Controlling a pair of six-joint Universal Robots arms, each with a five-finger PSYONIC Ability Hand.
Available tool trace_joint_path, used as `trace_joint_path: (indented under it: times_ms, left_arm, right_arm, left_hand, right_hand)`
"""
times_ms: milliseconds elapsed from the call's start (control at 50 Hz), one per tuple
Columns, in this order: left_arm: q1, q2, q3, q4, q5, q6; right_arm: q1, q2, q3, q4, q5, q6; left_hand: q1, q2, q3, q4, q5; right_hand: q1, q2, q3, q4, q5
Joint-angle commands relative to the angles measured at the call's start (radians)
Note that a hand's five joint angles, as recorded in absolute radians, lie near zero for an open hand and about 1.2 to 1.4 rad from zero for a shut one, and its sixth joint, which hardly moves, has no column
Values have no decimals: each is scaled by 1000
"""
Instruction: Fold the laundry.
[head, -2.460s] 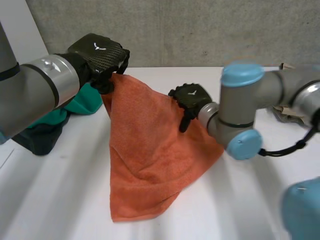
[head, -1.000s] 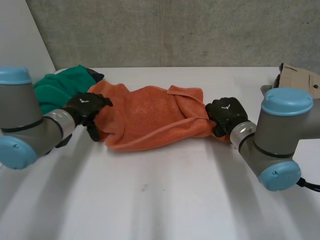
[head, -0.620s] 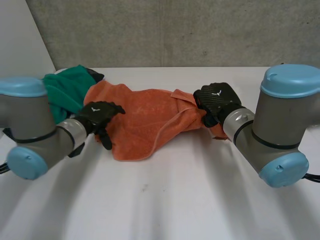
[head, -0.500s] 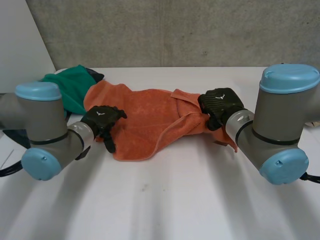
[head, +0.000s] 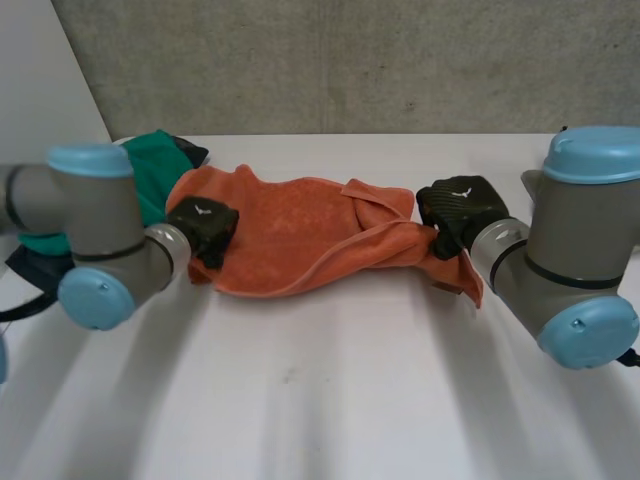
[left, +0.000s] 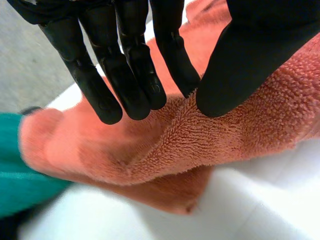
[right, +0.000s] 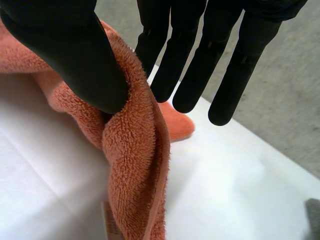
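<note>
Where the wide white table runs back to a grey concrete wall, the two grey arms with light-blue caps reach in, the left arm from 9 o'clock and the right arm from 3 o'clock. Between them, toward 12 o'clock from the table's middle, the rumpled orange terry-cloth towel lies stretched from 9 o'clock to 3 o'clock, its near edge folded over itself. At the towel's 10 o'clock sits a heap of green fabric, touching the towel's end, with a dark garment beside it at 8 o'clock.

The black left hand rests on the towel's 9 o'clock end. In the left wrist view its fingers and thumb are straight and closed, their tips pinching a raised ridge of the towel.

The black right hand is at the towel's 3 o'clock end. In the right wrist view its thumb presses a fold of the towel against the straight fingers, and the cloth hangs from that pinch.
</note>
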Motion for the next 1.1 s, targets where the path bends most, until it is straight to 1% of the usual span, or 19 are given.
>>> trace_joint_path:
  times_ms: [20, 80, 160, 240, 300, 320, 400, 480, 600, 620, 640, 680, 740, 800, 900, 960, 1020, 1040, 1100]
  left_arm:
    - [6, 300, -78, -81, 25, 2]
    - [11, 362, -81, -94, 37, -1]
    - [21, 346, -43, -98, 62, 5]
    - [32, 224, 44, -103, 53, 26]
    - [34, 90, 145, -105, 21, 74]
    - [35, 26, 203, -109, -5, 96]
    - [31, -123, 354, -112, -41, 117]
    - [17, -244, 503, -111, -47, 111]
    - [11, -344, 650, -114, -70, 98]
    - [11, -350, 661, -114, -74, 95]
    - [12, -353, 670, -115, -88, 88]
    - [14, -343, 667, -123, -100, 77]
    - [17, -290, 623, -155, -125, 49]
    - [21, -214, 533, -173, -133, 17]
    - [22, -73, 349, -172, -131, -31]
    - [14, 24, 186, -148, -131, -80]
    - [8, 65, 89, -120, -130, -95]
    - [5, 84, 31, -97, -127, -100]
    - [5, 98, -41, -68, -117, -98]
  right_arm:
    - [-25, -101, 15, 4, -11, -93]
    - [-22, -118, 10, 0, -14, -123]
    - [-2, -110, -7, -14, -17, -148]
    - [18, -54, -36, -42, -6, -154]
    - [27, 6, -67, -51, 17, -160]
    - [35, 35, -80, -54, 35, -160]
    - [56, 95, -108, -62, 82, -160]
    - [81, 146, -125, -95, 127, -162]
    - [111, 175, -122, -161, 182, -165]
    - [114, 177, -120, -166, 188, -165]
    - [119, 177, -119, -172, 196, -166]
    - [122, 175, -114, -177, 201, -168]
    - [122, 168, -105, -177, 199, -168]
    - [119, 152, -100, -177, 198, -166]
    - [113, 114, -99, -169, 195, -162]
    - [110, 74, -97, -149, 185, -153]
    - [110, 56, -97, -137, 179, -147]
    - [107, 48, -97, -132, 176, -143]
    - [102, 43, -97, -131, 173, -139]
  left_hand:
    - [257, 203, 207, 201, 247]
    - [257, 203, 207, 201, 247]
    - [257, 203, 207, 201, 247]
    - [257, 203, 207, 201, 247]
    - [257, 203, 207, 201, 247]
    - [257, 203, 207, 201, 247]
    - [257, 203, 207, 201, 247]
    - [257, 203, 207, 201, 247]
    - [257, 203, 207, 201, 247]
    - [150, 95, 100, 93, 140]
    - [-316, -371, -366, -373, -326]
    - [-569, -624, -619, -626, -580]
    - [-719, -774, -770, -776, -730]
    - [-964, -1019, -1015, -1021, -975]
    - [-964, -1019, -1015, -1021, -975]
    - [-929, -984, -979, -986, -939]
    - [-750, -805, -800, -807, -760]
    - [-619, -673, -669, -675, -629]
    - [-421, -476, -471, -478, -432]
  right_hand:
    - [257, 211, 206, 199, 248]
    - [257, 211, 206, 199, 248]
    - [257, 211, 206, 199, 248]
    - [257, 211, 206, 199, 248]
    - [257, 211, 206, 199, 248]
    - [257, 211, 206, 199, 248]
    - [257, 211, 206, 199, 248]
    - [257, 211, 206, 199, 248]
    - [257, 211, 206, 199, 248]
    - [257, 211, 206, 199, 248]
    - [257, 211, 206, 199, 248]
    - [257, 211, 206, 199, 248]
    - [257, 211, 206, 199, 248]
    - [257, 211, 206, 199, 248]
    - [257, 211, 206, 199, 248]
    - [257, 211, 206, 199, 248]
    - [257, 211, 206, 199, 248]
    - [257, 211, 206, 199, 248]
    - [257, 211, 206, 199, 248]
